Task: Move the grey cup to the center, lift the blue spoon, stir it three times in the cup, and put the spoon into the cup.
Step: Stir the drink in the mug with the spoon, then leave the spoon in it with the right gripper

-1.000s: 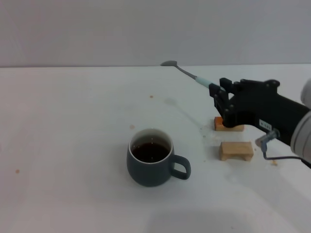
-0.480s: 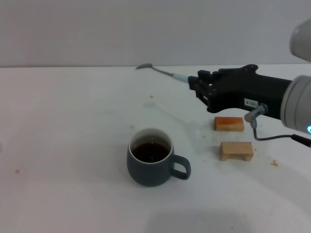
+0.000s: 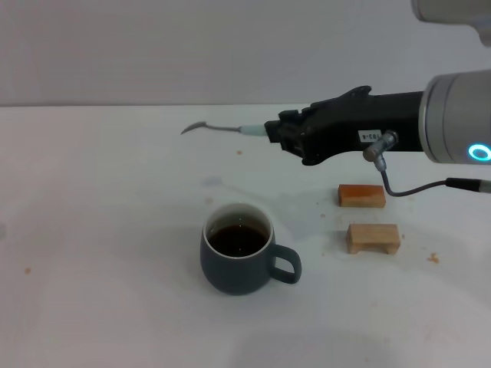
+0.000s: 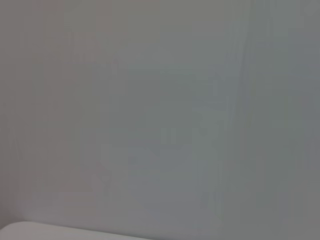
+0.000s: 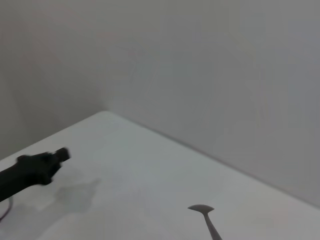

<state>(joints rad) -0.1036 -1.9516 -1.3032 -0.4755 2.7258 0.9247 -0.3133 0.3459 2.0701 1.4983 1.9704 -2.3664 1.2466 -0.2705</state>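
The grey cup (image 3: 238, 257) stands in the middle of the white table (image 3: 100, 199), holding dark liquid, its handle toward my right. My right gripper (image 3: 278, 135) is shut on the pale-blue handle of the blue spoon (image 3: 222, 129). It holds the spoon almost level in the air, behind and above the cup, with the metal bowl pointing left. The spoon's bowl and neck also show in the right wrist view (image 5: 202, 209). A dark part that looks like my left gripper (image 5: 32, 170) hovers over the table far off in the right wrist view. It is outside the head view.
Two small wooden blocks lie right of the cup, an orange-topped one (image 3: 360, 195) and a pale one (image 3: 373, 238) in front of it. A grey wall stands behind the table. A cable (image 3: 418, 186) hangs from my right wrist above the blocks.
My right arm has risen and swung left with the spoon, from over the wooden blocks to behind the cup. The spoon has tipped from pointing up and back to almost level. The cup has not moved.
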